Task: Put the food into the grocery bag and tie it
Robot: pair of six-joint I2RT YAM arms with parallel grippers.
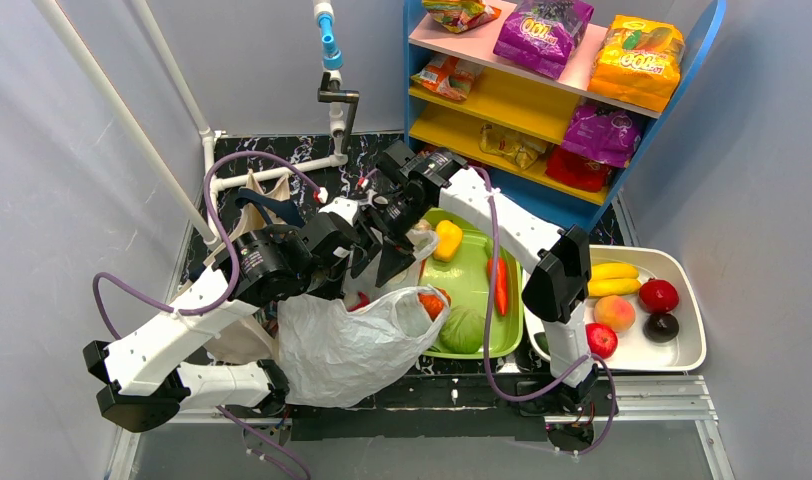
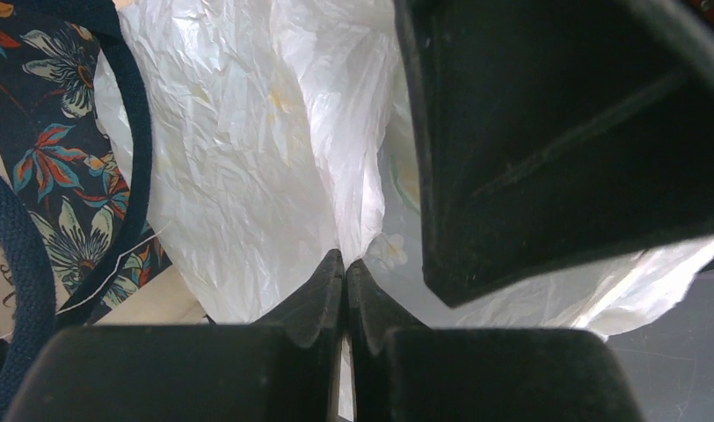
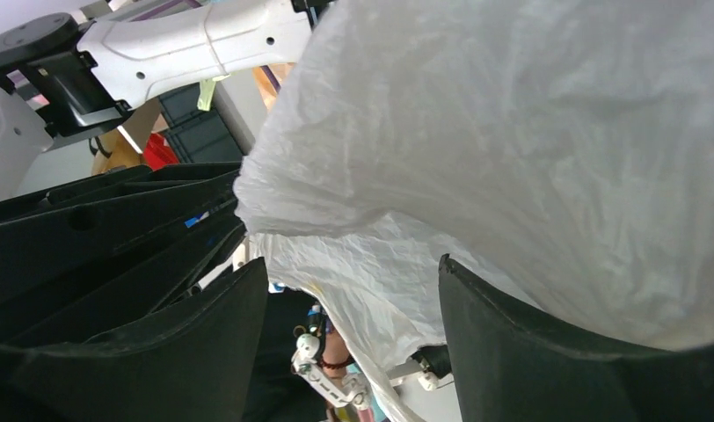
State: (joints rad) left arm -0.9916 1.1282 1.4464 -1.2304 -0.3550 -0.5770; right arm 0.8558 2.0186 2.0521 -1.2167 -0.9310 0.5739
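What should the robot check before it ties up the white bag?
1. Left gripper pinching the grocery bag: ok, its fingers are shut on the plastic.
2. Right gripper gripping the bag: not ok, its jaws are open with plastic between them.
3. Banana and peach bagged: not ok, both lie in the white tray.
4. Purple packet and orange-yellow packet bagged: not ok, both sit on the shelf.
5. Both handles free to knot: cannot tell, no handle loop shows clearly.
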